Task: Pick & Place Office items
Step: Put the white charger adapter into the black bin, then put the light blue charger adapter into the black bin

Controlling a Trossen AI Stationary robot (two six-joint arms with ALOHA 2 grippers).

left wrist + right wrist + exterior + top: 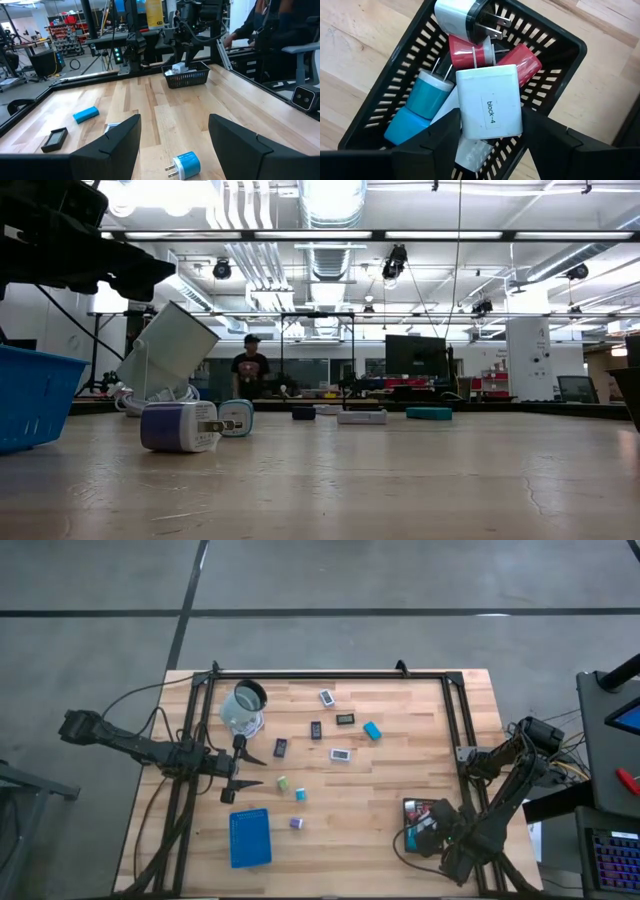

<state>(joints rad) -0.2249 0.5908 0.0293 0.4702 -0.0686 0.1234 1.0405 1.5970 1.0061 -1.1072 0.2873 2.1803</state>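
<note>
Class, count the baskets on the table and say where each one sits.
2. The blue basket lies low in the high view, on the left arm's side. The black basket lies on the right arm's side, under the right gripper. None seems hidden.

Bright even overhead light; ceiling lamps glare in low view; shadows soft; background slightly blurred.

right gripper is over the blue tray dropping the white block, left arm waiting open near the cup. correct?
Not quite: the right gripper is over the black tray, not the blue one; the right wrist view shows the white block between its fingers above the pile there. The left gripper does wait open near the cup.
</note>
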